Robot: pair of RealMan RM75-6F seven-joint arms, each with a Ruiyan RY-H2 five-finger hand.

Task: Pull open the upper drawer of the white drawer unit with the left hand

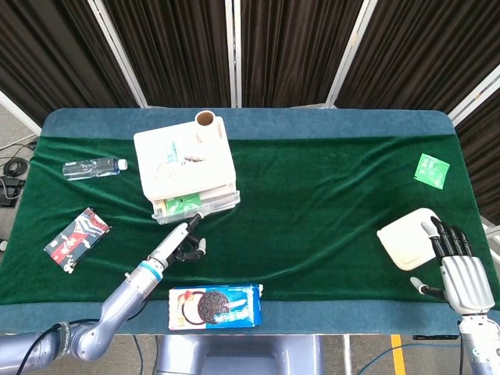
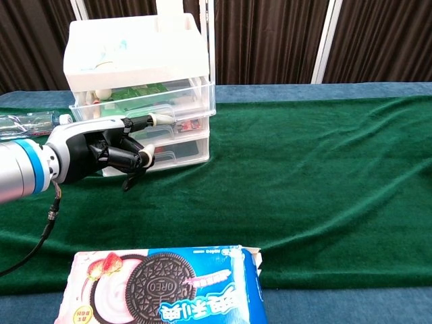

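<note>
Lab / robot test booth, not a home
Dark pleated curtains (image 1: 281,47) on metal frame posts, green cloth table (image 1: 328,203), loose cables on the floor (image 1: 12,168), yellow floor tape (image 1: 398,355)

An Oreo box (image 1: 215,305) lies at the near edge of the green-clothed desk (image 1: 328,203). A water bottle (image 1: 94,167) and a snack packet (image 1: 76,237) lie left; a green packet (image 1: 431,169) and white container (image 1: 407,238) right.
</note>
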